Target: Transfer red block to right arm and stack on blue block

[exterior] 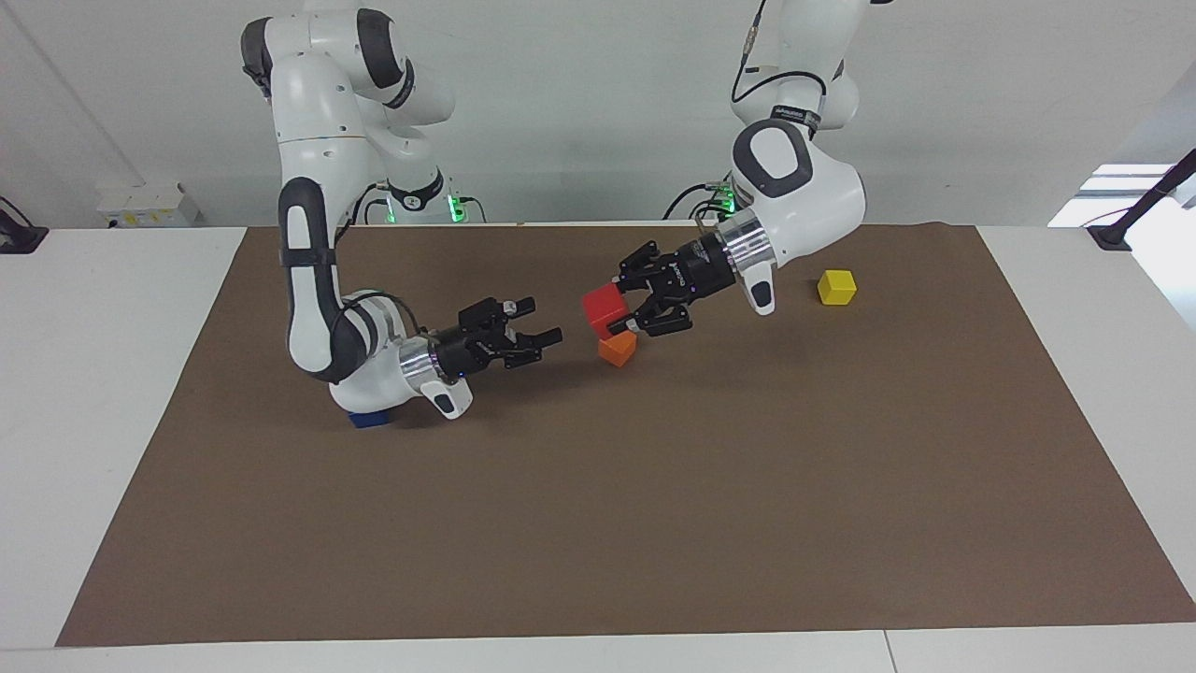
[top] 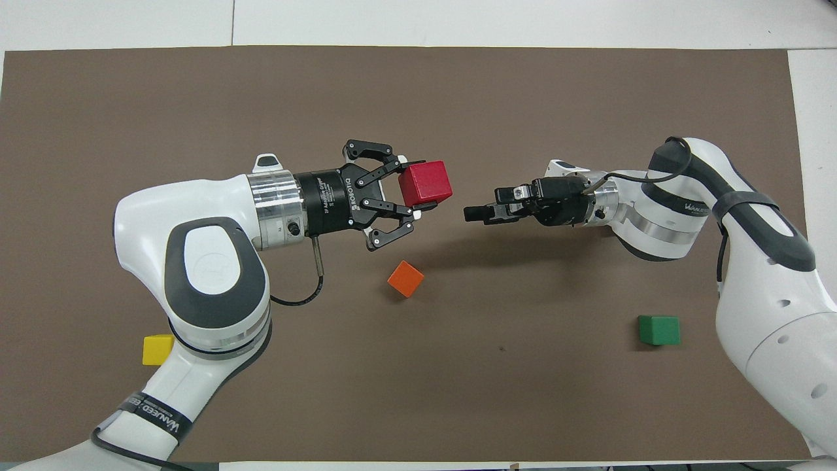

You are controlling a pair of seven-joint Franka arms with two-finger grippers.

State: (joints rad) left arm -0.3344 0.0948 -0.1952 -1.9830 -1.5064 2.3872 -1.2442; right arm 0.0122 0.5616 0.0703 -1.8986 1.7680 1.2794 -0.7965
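Note:
My left gripper is shut on the red block and holds it in the air over the mat's middle, well clear of an orange cube. My right gripper is open and empty. It points at the red block from the right arm's end, with a short gap between them. The blue block lies on the mat under the right arm's wrist. Only part of it shows in the facing view, and it is hidden in the overhead view.
An orange cube lies on the brown mat below the held block. A yellow cube lies toward the left arm's end, near the robots. A green cube lies toward the right arm's end, near the robots.

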